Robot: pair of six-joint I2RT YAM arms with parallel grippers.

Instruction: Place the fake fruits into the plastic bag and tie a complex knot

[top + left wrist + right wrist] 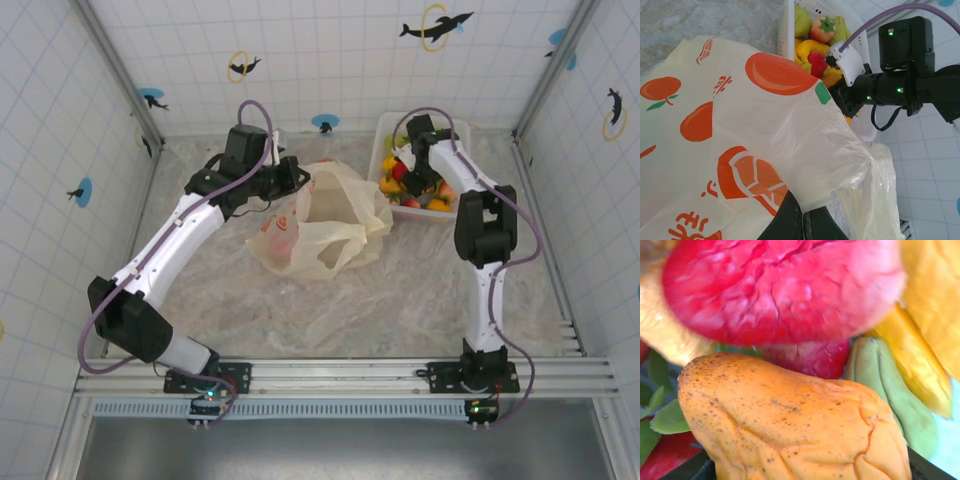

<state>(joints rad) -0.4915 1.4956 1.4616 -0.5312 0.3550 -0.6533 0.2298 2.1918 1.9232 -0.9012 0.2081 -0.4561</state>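
The cream-yellow plastic bag point(325, 225) lies mid-table with orange fruit prints; its mouth faces the white basket. My left gripper point(295, 175) is shut on the bag's rim, and the film is pinched between its dark fingers point(807, 212). The fake fruits point(415, 190) sit piled in the basket: a strawberry point(822, 29), a banana point(810, 50), a green one point(801, 20). My right gripper point(410, 182) is down in the basket. A speckled orange fruit point(790, 420) fills the gap between its fingers point(692, 467), touching both. A red fruit point(780, 290) lies just beyond.
The white basket point(385, 135) stands at the back right against the tiled wall, close to the bag's mouth. My right arm point(900, 85) reaches over it. Enclosure walls close in on both sides. The marbled tabletop point(400, 300) spreads in front of the bag.
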